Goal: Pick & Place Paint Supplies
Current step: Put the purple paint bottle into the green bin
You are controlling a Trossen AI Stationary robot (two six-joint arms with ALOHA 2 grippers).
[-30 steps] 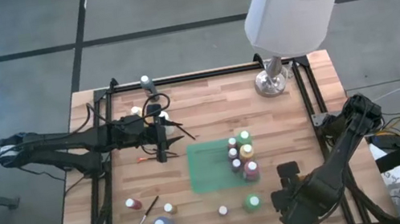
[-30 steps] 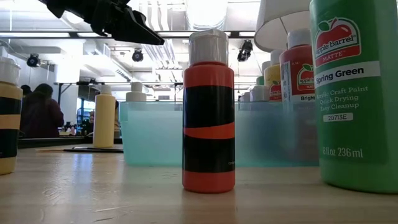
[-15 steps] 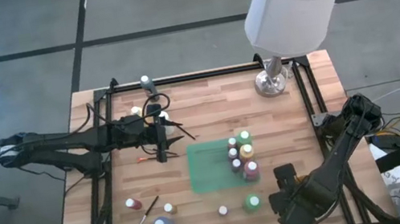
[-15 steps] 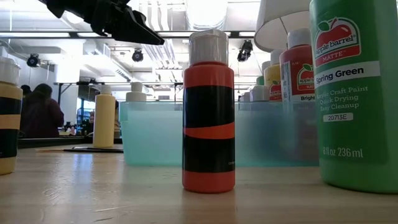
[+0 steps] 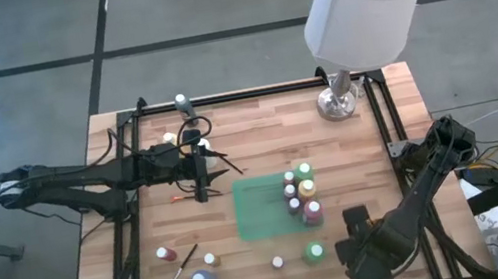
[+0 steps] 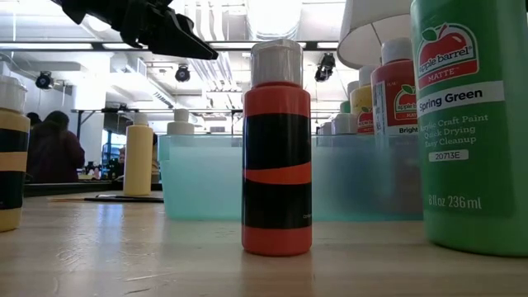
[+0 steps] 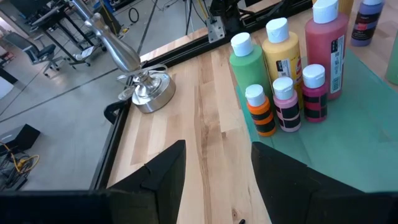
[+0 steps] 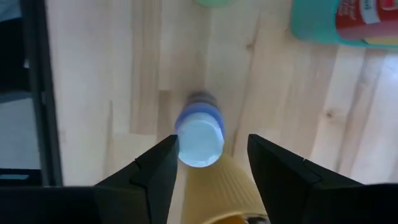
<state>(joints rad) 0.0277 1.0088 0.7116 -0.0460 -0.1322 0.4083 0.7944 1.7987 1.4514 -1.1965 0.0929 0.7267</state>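
Barely anything has moved: the right gripper (image 8: 210,167) has crept slightly nearer, fingers open, over a yellow cup – not yet gripped; left gripper (image 7: 214,174) idles open

Orange black-banded bottle (image 6: 277,157) upright centre table; big Spring Green bottle (image 6: 472,124) right; dark arm (image 6: 136,25) overhead.

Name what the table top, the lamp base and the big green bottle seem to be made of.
Table top: pale wood, visible planks and grain.
Lamp base: polished metal, probably, with bright silvery reflections.
Big green bottle: likely smooth plastic, with a glossy sheen and a printed paper-like label.
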